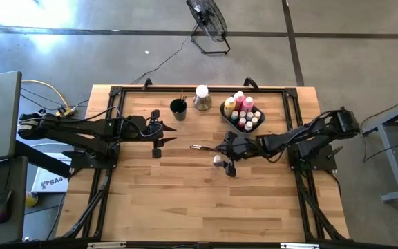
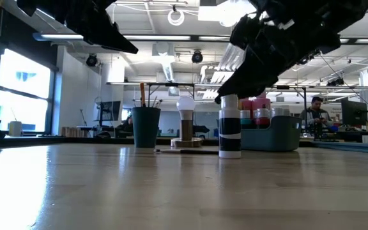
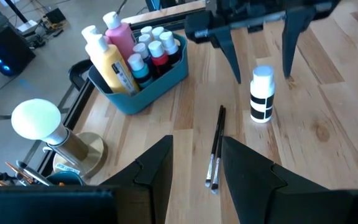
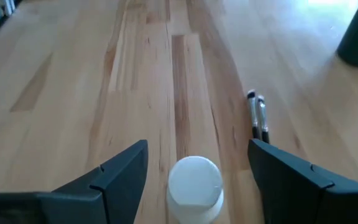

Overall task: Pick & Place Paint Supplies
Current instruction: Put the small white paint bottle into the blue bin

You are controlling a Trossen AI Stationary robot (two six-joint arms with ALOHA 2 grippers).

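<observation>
Right gripper (image 4: 197, 165): you are holding it low over the table centre, fingers spread wide, straddling but gripping nothing.
Capped pot (image 3: 261, 94): standing upright between those fingers on the table (image 1: 185, 200); small cylinder, white cap, black band, likely smooth plastic.
Brushes (image 3: 215, 147): two thin dark-handled ones lying together just beside the pot, flat on the wood.
Bin (image 3: 160, 81): holding upright bottles, well apart from the pot.
Left gripper (image 3: 194, 168): waiting near the cup (image 1: 178, 108), partly open, empty.

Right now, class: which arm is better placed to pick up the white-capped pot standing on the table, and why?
The right. The right gripper hangs open directly over the white-capped pot, one finger on each side. The left gripper waits farther off, beyond the brushes.
</observation>
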